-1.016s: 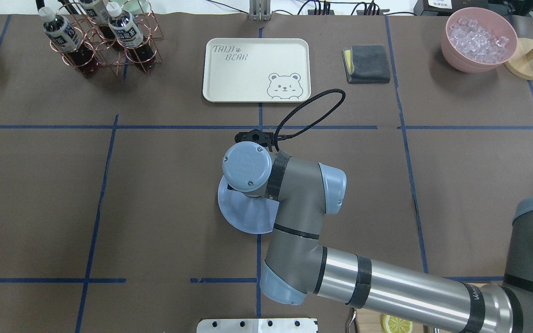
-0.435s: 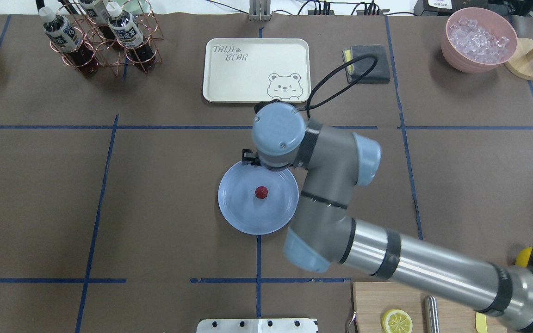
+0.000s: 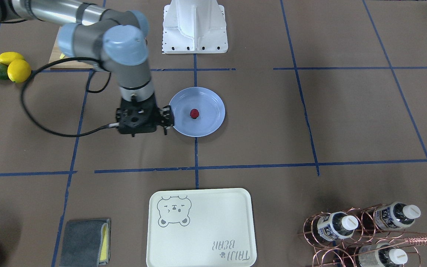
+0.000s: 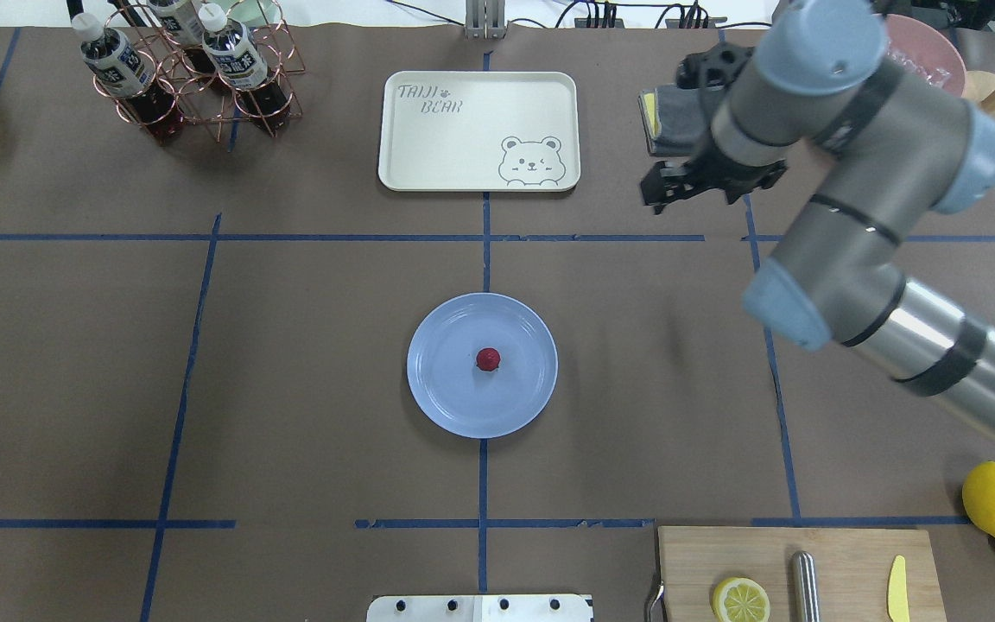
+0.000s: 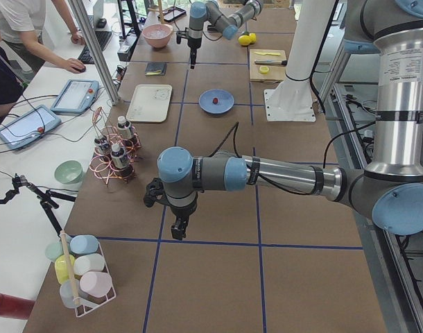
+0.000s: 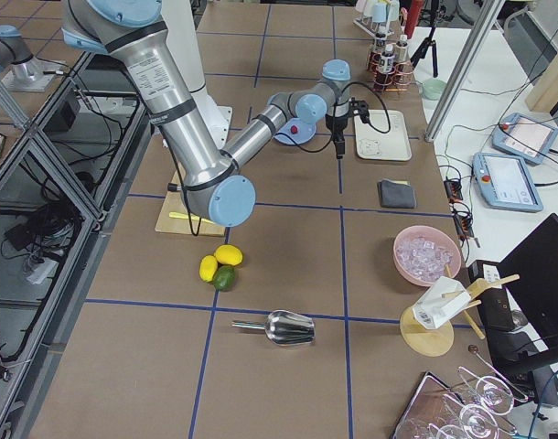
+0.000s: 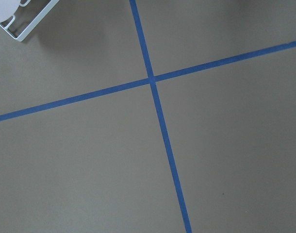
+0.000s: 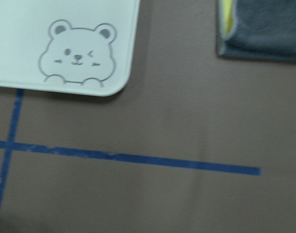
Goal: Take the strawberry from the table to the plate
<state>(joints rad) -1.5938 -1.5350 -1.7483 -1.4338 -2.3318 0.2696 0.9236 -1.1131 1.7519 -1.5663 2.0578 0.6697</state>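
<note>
Out in the middle of the brown-paper table (image 4: pixel 307 345), the strawberry (image 4: pixel 488 359) sits near the centre of the light-blue plate (image 4: pixel 437 393), and the plate itself straddles a blue tape line. Up at the far side, the right gripper (image 4: pixel 705 183) hangs above the paper between the cream bear tray (image 4: pixel 463 130) and the folded grey cloth (image 3: pixel 82 241); its wrist camera looks down on that tray corner and the cloth edge, and its fingers are wide open. The left gripper (image 5: pixel 178 227) hovers over a tape crossing well away from the plate, fingers pointing down, but whether they're parted I can't tell. Around the edges: a copper rack of bottles (image 4: pixel 195 78), whole lemons (image 4: pixel 994 499), a cutting board (image 4: pixel 843 561) with a lemon half (image 4: pixel 740 599), a pink bowl of ice (image 6: pixel 428 254), a metal scoop (image 6: pixel 288 326). Beyond the table's long side, people sit at a white desk with tablets (image 5: pixel 76 95)
</note>
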